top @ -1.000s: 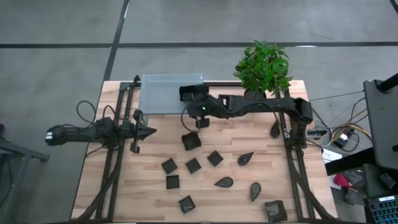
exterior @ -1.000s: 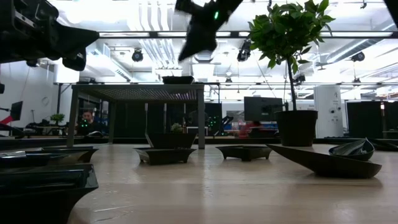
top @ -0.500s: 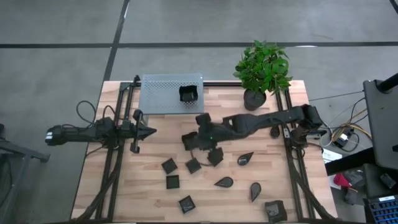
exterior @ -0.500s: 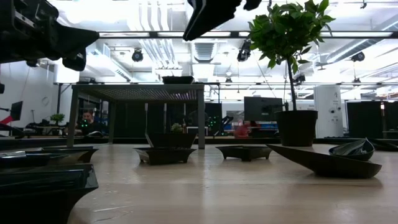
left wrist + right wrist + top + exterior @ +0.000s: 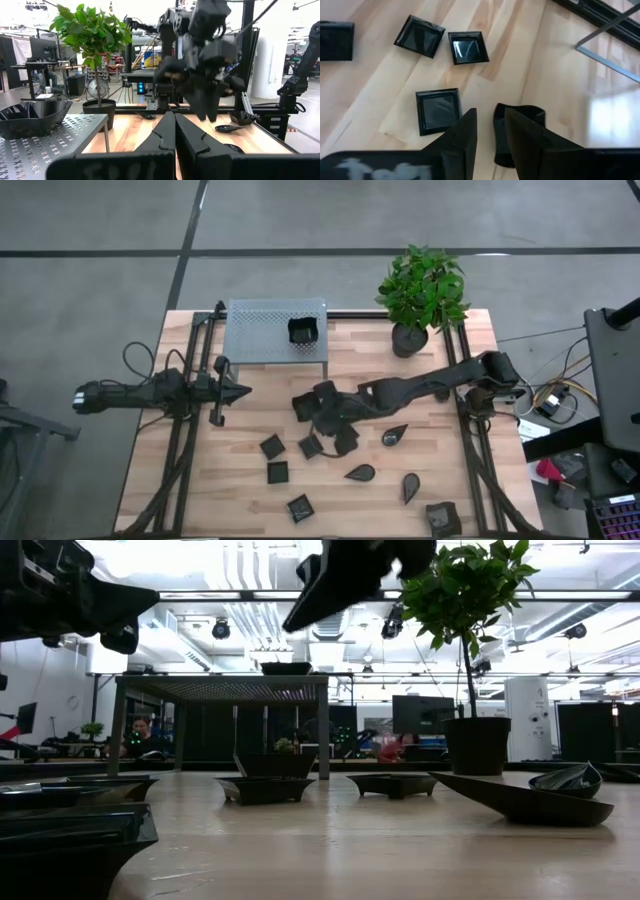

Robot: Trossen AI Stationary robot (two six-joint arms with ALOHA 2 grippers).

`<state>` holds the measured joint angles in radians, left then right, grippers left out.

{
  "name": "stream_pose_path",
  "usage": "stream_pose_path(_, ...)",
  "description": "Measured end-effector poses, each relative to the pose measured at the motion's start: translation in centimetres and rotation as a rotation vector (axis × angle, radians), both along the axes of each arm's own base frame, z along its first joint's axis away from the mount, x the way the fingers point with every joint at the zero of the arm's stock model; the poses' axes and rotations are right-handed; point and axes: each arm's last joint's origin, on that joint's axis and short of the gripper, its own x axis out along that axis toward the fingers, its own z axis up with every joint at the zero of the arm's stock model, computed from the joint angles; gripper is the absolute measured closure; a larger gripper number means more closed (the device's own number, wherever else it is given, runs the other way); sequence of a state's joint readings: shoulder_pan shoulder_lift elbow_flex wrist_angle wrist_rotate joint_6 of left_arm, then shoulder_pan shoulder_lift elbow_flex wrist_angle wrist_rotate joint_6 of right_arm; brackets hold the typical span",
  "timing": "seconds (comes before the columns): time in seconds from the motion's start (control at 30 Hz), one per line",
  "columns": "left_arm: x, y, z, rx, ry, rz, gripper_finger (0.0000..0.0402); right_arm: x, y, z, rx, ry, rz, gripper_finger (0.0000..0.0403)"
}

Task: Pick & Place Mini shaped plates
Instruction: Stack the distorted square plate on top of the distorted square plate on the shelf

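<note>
My right tool (image 5: 322, 412) hangs over the middle of the table (image 5: 240, 500), its fingers (image 5: 462, 135) set narrow with a slim gap between them and nothing in it. In the right wrist view a square plate (image 5: 519, 131) lies on the wood right at the fingertips, another square plate (image 5: 439, 110) just beside it, and three more (image 5: 468, 47) (image 5: 419, 36) farther off. The right arm (image 5: 430, 385) stretches low and long from its base at the table's right edge toward the centre. Half a second ago the tool sat slightly farther back and to the right; a second ago it was up by the perforated metal stand (image 5: 275, 330), so the arm has swung down and toward the near side.

My left tool (image 5: 237, 391) waits at the left side of the table, its fingers pressed together, pointing right.

One square dish (image 5: 303, 331) sits on top of the stand. The rest of the mini shaped plates are scattered over the near half of the table: squares such as (image 5: 271, 446) and (image 5: 299, 507), teardrop ones such as (image 5: 394, 435) and (image 5: 360, 473). A potted plant (image 5: 422, 290) stands at the far right corner, well apart from the tool.
</note>
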<state>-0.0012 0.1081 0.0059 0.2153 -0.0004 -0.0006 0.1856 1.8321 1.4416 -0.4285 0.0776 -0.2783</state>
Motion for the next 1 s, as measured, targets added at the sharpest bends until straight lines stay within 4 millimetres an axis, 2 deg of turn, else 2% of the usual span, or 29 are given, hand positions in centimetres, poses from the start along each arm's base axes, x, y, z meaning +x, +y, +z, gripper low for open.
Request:
stream_pose_path(0.33,0.0,0.0,0.0,0.000,0.002,0.000,0.0401,0.3,-0.8,-4.5,-0.010,-0.026,-0.023,0.0310)
stream_pose_path(0.67,0.1,0.0,-0.2,0.000,0.018,0.000,0.0401,1.6,-1.9,-8.7,-0.044,0.079,-0.067,0.0301)
stream_pose_path(0.83,0.1,0.0,-0.2,0.000,0.026,0.000,0.0401,2.1,-2.0,-9.2,-0.051,0.085,-0.063,0.0312)
stream_pose_path(1.0,0.1,0.0,-0.3,0.000,0.036,0.000,0.0401,2.0,-2.3,-8.7,-0.055,0.071,-0.063,0.0324)
